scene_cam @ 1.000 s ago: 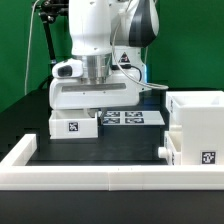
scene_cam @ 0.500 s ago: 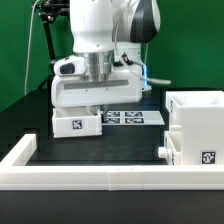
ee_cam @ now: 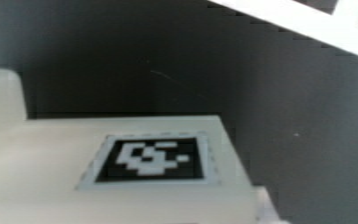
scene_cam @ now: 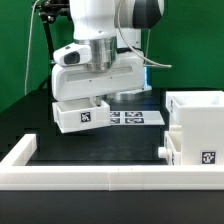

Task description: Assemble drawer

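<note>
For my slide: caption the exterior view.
Panda gripper lifts a tagged white tray, tilted, above the black table.

White arm (scene_cam: pixel 100 20), apparently light grey cables.

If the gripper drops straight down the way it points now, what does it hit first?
It points down. The gripper already sits at the tilted white tray, lifted off the table, so the tray is first in line. Carried down with it, the tray would probably meet the black table, beside the marker board; depth is unclear.
</note>
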You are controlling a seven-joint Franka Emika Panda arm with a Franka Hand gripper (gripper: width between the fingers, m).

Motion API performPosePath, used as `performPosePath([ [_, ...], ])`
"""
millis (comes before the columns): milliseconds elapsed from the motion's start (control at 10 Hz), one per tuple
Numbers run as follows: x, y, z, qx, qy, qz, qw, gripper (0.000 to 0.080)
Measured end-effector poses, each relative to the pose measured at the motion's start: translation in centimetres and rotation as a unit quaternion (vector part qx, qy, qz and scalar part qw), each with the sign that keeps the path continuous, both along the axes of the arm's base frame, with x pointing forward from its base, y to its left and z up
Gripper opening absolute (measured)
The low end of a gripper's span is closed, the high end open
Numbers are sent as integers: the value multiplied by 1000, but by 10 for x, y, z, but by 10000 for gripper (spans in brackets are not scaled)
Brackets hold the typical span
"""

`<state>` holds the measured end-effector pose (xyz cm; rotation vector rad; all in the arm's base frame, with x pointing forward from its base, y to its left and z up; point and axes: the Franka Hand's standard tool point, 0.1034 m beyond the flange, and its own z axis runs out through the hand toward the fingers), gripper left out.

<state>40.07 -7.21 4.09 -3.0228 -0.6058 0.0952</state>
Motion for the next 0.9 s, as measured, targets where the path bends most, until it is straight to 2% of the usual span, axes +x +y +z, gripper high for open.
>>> performPosePath([
  [100, 2, 0, 0, 3, -3, 60, 998, 42],
  [300, 19, -1, 3, 3, -18, 152, 988, 42],
  [500, 45, -1, 14, -3, -36, 272, 962, 42],
  [600, 58, 0, 19, -12, -43, 343, 938, 42],
  [900, 56, -3, 18, -10, -42, 424, 905, 42],
])
